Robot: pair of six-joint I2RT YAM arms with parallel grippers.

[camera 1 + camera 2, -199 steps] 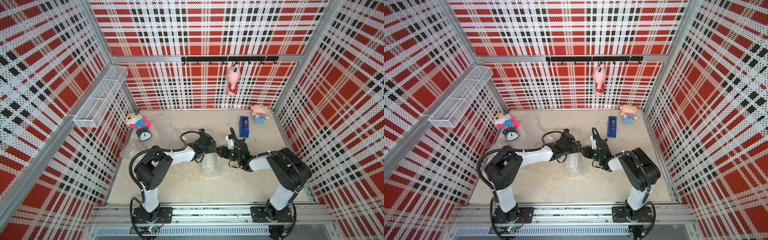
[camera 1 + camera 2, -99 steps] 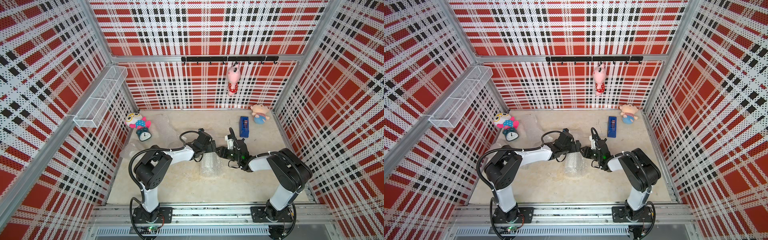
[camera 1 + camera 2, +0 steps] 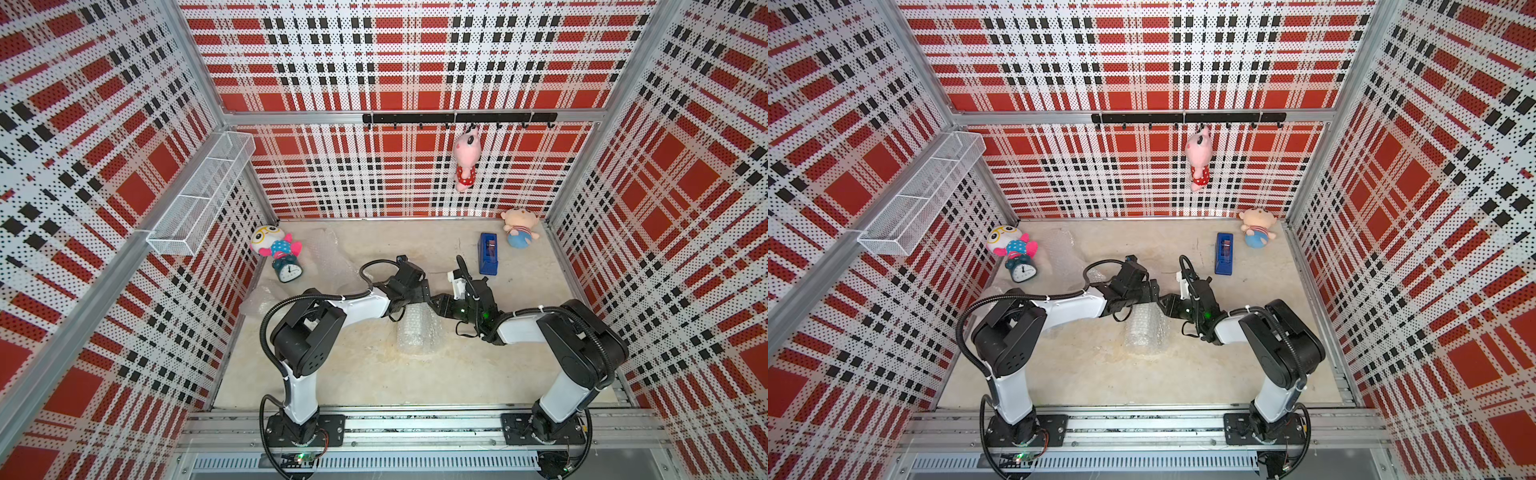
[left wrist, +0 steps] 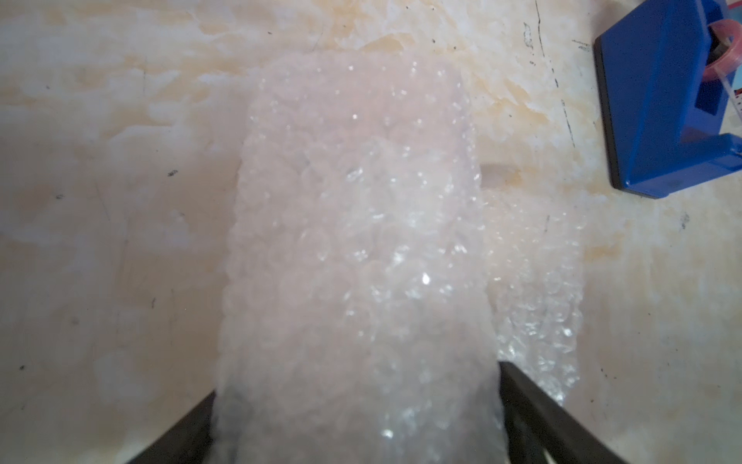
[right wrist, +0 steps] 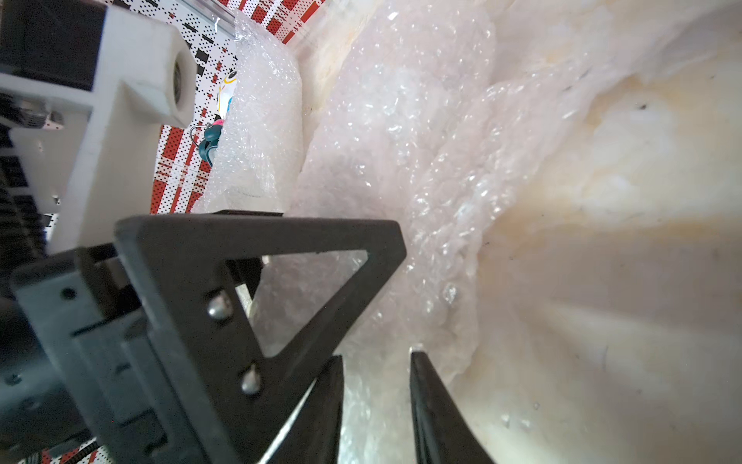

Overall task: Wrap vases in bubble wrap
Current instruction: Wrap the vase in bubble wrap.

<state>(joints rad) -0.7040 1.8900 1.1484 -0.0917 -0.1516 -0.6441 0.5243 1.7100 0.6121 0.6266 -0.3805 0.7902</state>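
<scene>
Left jaws were set wide, with one black finger placed at each side of an upright, cylinder-shaped bundle of clear bubble wrap. Both fingers were seen right against the wrap, but whether the bundle was being squeezed could not be told. Right jaws were set narrow and were closed on a loose fold of the bubble wrap, which was seen pinched between two black fingers in the right wrist view. In both top views the bundle was found standing near the middle of the beige, marbled counter, directly beneath the spot where the left arm and the right arm were seen to meet from opposite sides. The vase inside was hidden by the layers of wrap, so its kind could not be made out. A blue plastic tape dispenser was set behind the bundle, toward the right rear of the counter, apart from it. Further crumpled sheets of clear bubble wrap were spread at the left rear, just beside a teal alarm clock and a plush toy with yellow glasses.
</scene>
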